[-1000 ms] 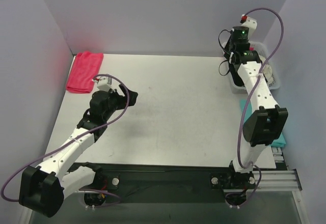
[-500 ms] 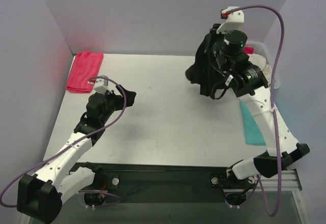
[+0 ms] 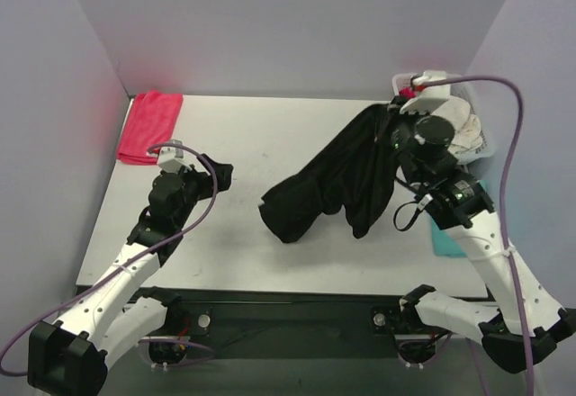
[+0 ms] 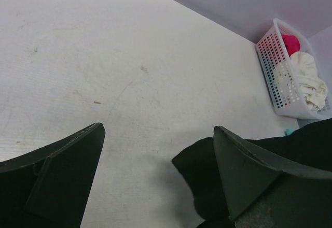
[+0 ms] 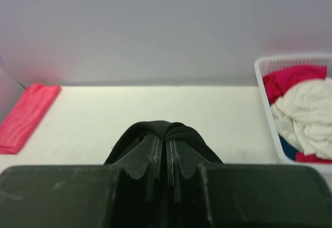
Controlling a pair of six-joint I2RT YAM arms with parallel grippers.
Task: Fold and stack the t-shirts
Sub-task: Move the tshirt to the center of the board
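Fingers [image 5: 139, 163] on my right gripper [image 5: 162, 147] are squeezed shut on the black shirt [image 5: 155, 128], left of the basket [image 5: 290, 58]. My left gripper [image 4: 158, 129] is wide open, holding nothing, with the black shirt on this side of the basket. From above, I see the black shirt hang left of the basket, down onto the table [image 3: 270, 135].

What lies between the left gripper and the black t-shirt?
Nothing. In the top view, only bare table separates the open left gripper from the black t-shirt.
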